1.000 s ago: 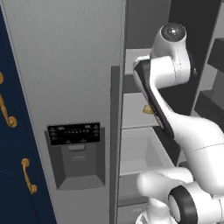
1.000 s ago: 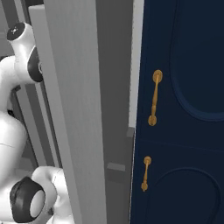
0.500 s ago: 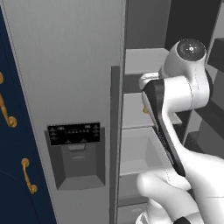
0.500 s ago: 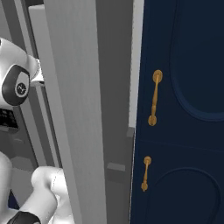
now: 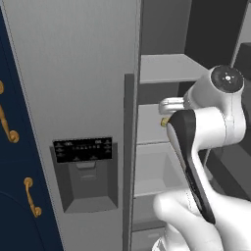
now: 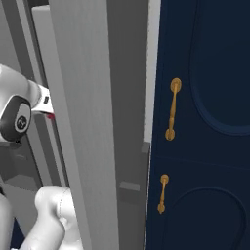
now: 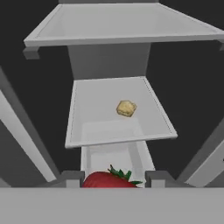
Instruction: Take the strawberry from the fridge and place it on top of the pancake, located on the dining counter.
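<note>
You have the strawberry pinched between the 2 fingertips of the gripper, with the jaws standing narrow on either side of the red flesh and the green leaves poking up between them. The berry sits low in the hand view, in front of the fridge interior, where a small tan lump lies on the middle shelf. Your main risk is the grip itself: the berry is small and rounded, so, as I judge it, any jolt or quick swing of the arm could let it roll out. Watch the clearance too. In the right base view the red shows at the wrist just beside the edge of the open door, and in the left base view the elbow crowds the shelf fronts, so a wide swing could clip either and knock the fruit loose. You also have the whole drive to the dining counter ahead; brake gently.
</note>
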You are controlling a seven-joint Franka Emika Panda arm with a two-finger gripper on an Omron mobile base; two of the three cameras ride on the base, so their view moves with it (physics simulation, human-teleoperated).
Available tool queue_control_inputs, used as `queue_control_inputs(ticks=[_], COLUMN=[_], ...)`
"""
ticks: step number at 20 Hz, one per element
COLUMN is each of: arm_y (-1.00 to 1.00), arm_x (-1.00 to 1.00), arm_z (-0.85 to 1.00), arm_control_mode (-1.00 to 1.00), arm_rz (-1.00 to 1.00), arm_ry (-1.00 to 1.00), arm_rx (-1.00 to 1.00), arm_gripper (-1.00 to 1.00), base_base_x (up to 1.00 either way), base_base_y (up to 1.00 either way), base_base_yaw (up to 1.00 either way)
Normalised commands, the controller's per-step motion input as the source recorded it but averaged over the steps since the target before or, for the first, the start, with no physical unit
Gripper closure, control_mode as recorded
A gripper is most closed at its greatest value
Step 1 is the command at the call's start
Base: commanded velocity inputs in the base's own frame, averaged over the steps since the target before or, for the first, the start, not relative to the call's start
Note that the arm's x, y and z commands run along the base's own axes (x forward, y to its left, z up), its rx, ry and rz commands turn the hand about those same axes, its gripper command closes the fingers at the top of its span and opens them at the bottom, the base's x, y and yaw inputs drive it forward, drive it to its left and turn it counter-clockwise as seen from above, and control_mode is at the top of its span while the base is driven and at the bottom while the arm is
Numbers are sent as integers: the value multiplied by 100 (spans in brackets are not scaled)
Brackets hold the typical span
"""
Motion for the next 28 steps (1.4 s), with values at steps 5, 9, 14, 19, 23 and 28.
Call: queue_control_inputs(ticks=[5,9,14,19,23,28], arm_y=[9,8,0,0,0,0], arm_x=[-59,-25,0,0,0,0], arm_z=[-5,-3,0,0,0,0], arm_control_mode=[-100,100,100,100,100,100], arm_rz=[0,0,0,0,0,0], arm_ry=[-3,-2,0,0,0,0], arm_rx=[2,0,0,0,0,0], arm_gripper=[100,100,100,100,100,100], base_base_x=[0,-75,-100,-100,-100,-100], base_base_y=[0,30,50,58,58,54], base_base_yaw=[0,0,0,3,2,1])
